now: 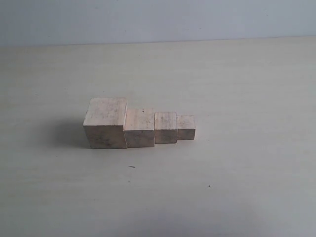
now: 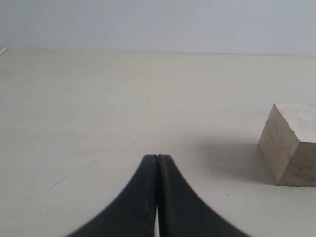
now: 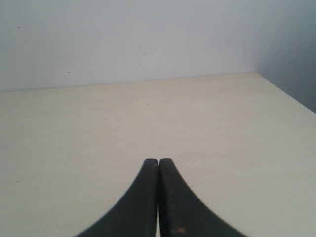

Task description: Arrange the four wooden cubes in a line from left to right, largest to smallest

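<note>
Largest cube of the four wooden cubes sits nearest the exterior camera, its front face coming a little further forward than the others, at the left end of a tight row near the middle of the table. Touching its right side is the second cube, then the third cube, and last the smallest cube at the right end, each pressed against its neighbour so the tops step down from left to right. All four stand flat and upright on the pale surface, whitish-beige and worn, with faint dark specks on their faces. A soft shadow spreads on the table to the left of the largest one. In front of the row lie a small dark mark and, further right, a tiny speck. Behind the table rises a plain light wall. No arm shows in the exterior view. In the left wrist view the left gripper has its two black fingers pressed together with nothing between them, hovering over bare table, and one of the four wooden cubes stands apart from it, cut by the frame edge. In the right wrist view the right gripper is likewise closed on nothing, above empty tabletop, with the table's far edge and corner ahead.
</note>
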